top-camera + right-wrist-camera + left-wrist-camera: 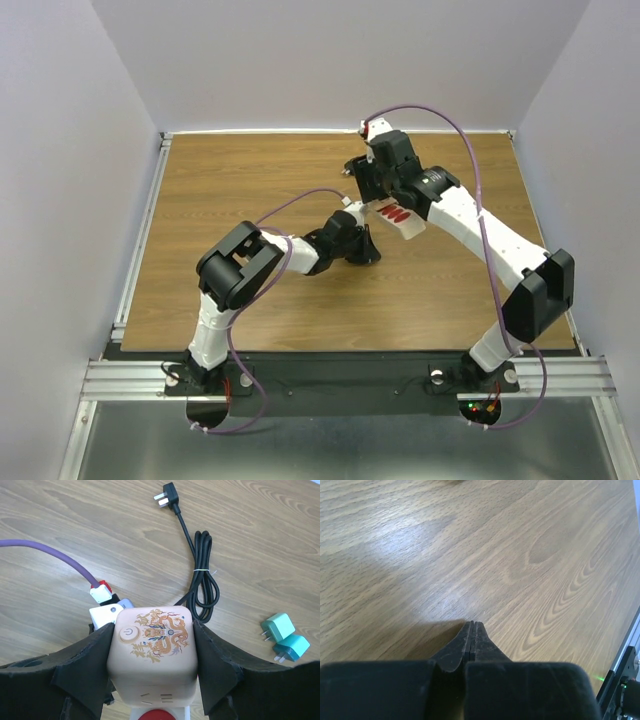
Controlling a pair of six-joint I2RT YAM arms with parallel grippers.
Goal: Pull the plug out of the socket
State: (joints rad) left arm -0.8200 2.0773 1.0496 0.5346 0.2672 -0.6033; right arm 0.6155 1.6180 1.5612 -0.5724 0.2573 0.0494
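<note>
Left gripper [472, 627]: fingers pressed together, nothing between them, low over bare table [520, 555] near mid-table. It sits just on the near-left side of the right wrist.

Right gripper [151, 626]: clamped on the socket [155, 650], one finger on each long side, at the end with the power button. From the top view we judge the socket to be tilted, right of centre and just beyond the left gripper. Whether any part of it rests on the wood, we cannot tell.

Red outlets [398, 213]: no plug stands in the ones that show. Part of the row is hidden by the gripper.

Beyond the socket in the right wrist view, the cord [202, 575] lies bundled on the table, its black plug [165, 495] loose at the far end. Two teal plugs [291, 647] lie side by side on the wood, apart from the socket and to one side of it.

Step, as we judge it: the pull itself looks finished, and holding the socket is what remains.

Next move calls for lowering the socket flat without landing it on the cord or the teal plugs, then parting the right fingers. If a hidden outlet holds a plug, the left gripper must open and take it while the right holds firm.
</note>
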